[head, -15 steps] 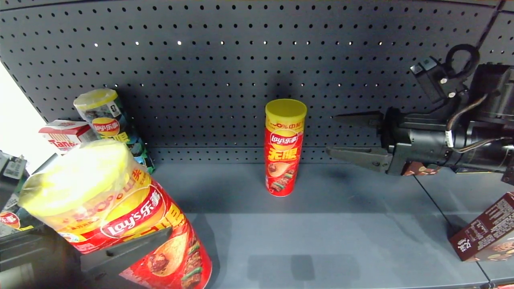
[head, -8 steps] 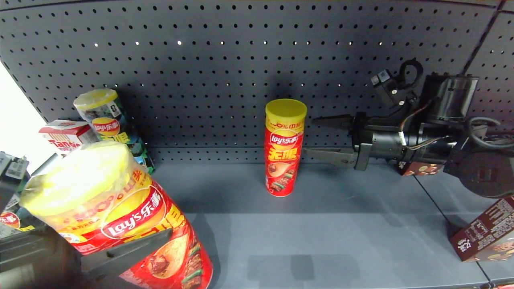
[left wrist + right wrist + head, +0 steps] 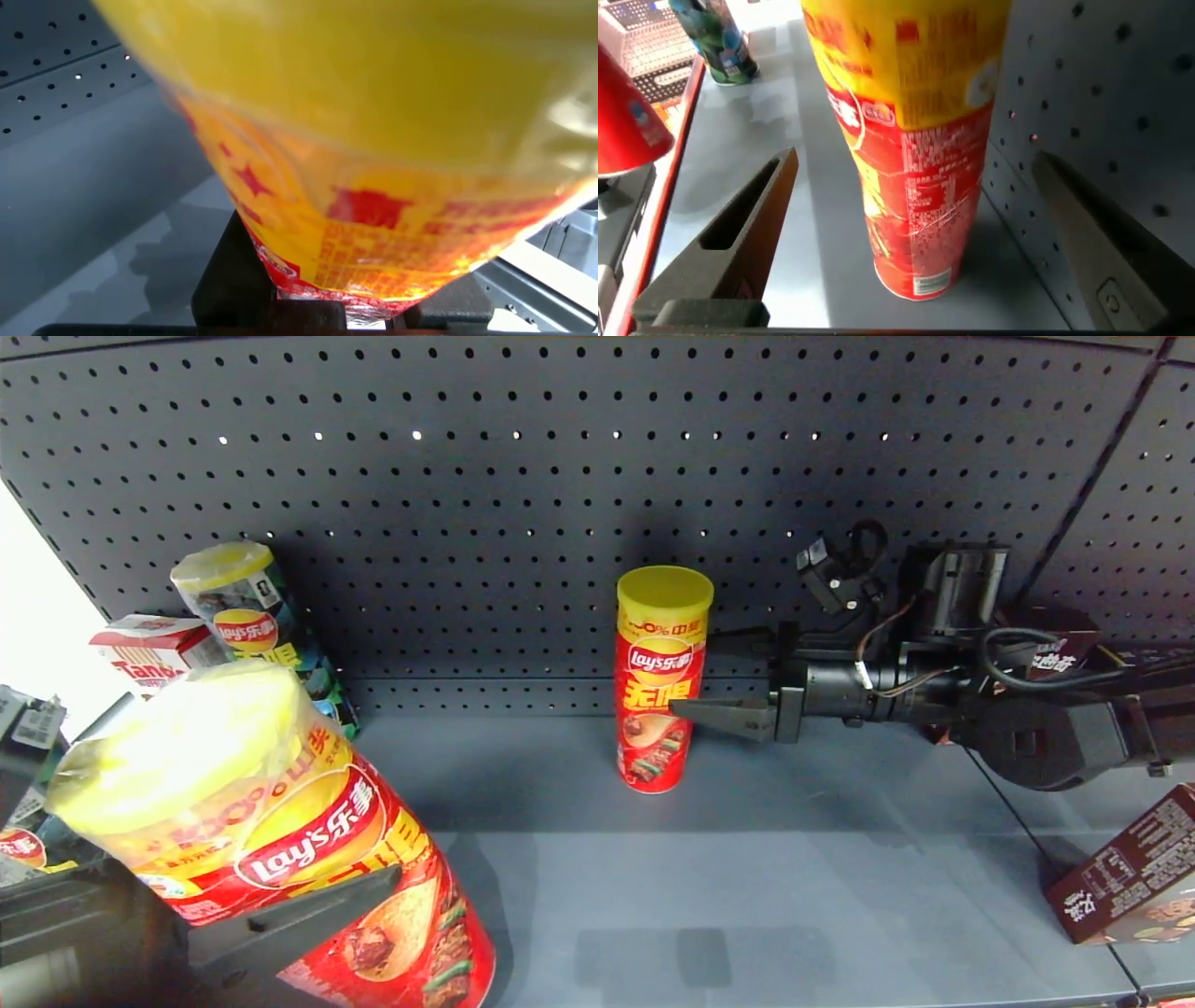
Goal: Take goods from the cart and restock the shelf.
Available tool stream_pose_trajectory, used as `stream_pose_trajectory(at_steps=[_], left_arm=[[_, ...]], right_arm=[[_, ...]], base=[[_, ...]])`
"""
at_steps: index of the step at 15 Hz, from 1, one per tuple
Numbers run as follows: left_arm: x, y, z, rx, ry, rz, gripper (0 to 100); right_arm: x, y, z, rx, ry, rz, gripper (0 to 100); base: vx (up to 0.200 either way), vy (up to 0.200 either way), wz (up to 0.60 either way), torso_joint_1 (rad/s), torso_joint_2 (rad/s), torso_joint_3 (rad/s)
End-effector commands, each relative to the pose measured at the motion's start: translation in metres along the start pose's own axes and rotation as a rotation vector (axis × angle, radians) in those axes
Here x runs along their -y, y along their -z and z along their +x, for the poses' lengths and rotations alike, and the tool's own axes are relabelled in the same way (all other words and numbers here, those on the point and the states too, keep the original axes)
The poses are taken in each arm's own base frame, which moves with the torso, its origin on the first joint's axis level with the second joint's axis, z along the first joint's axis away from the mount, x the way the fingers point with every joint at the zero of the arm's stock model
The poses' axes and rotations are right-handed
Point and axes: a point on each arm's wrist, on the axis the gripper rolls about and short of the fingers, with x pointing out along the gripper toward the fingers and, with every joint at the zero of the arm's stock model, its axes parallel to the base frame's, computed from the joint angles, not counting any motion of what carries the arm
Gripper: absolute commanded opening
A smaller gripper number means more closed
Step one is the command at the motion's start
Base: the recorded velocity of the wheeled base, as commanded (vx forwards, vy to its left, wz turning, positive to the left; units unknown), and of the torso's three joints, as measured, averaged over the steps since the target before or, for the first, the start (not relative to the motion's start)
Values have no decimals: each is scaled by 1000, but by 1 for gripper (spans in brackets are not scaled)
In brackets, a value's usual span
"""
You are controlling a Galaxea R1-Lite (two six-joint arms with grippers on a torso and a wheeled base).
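Observation:
A red chip can (image 3: pixel 661 681) with a yellow lid stands upright at the back middle of the grey shelf (image 3: pixel 747 896). My right gripper (image 3: pixel 698 672) comes in from the right, open, one finger in front of the can and one behind it. In the right wrist view the can (image 3: pixel 915 168) stands between the spread fingers (image 3: pixel 738 243), with gaps on both sides. At the lower left my left gripper (image 3: pixel 308 896) is shut on a second, tilted red chip can (image 3: pixel 280 803), which looms close in the left wrist view (image 3: pixel 374 140).
A green chip can (image 3: pixel 247 611) and a white and red box (image 3: pixel 149 649) stand at the back left. Brown boxes sit at the right (image 3: pixel 1130 877) and behind the right arm (image 3: pixel 1055 649). The pegboard wall (image 3: pixel 560 476) backs the shelf.
My right gripper has moved left along the back wall, and its open fingers now flank the standing can. The left arm and its can have stayed put.

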Motion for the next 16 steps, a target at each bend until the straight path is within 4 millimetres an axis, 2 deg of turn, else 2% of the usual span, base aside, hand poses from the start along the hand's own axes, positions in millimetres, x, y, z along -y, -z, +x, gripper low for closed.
stream_pose_trajectory(at_steps=[1,8,14,15,16], left_arm=[[0,0,0,-1,0,-1,0],[0,1,0,-6,-8,-3,0],[-5,2,-1,-8,-33,-9,0],[-5,2,-1,-6,-33,-7,0],[-5,3,-1,-9,-33,-9,0]], right_arm=[[3,12,8,-14,-9,16,100],[8,41,34,-43,-41,49,100],[16,48,50,-36,-47,40,100],[17,47,51,-25,-47,29,0],[16,47,51,-25,-43,29,0]], base=[[0,0,0,0,0,0],[0,0,0,0,0,0],[0,0,0,0,0,0],[0,0,0,0,0,0],[0,0,0,0,0,0]])
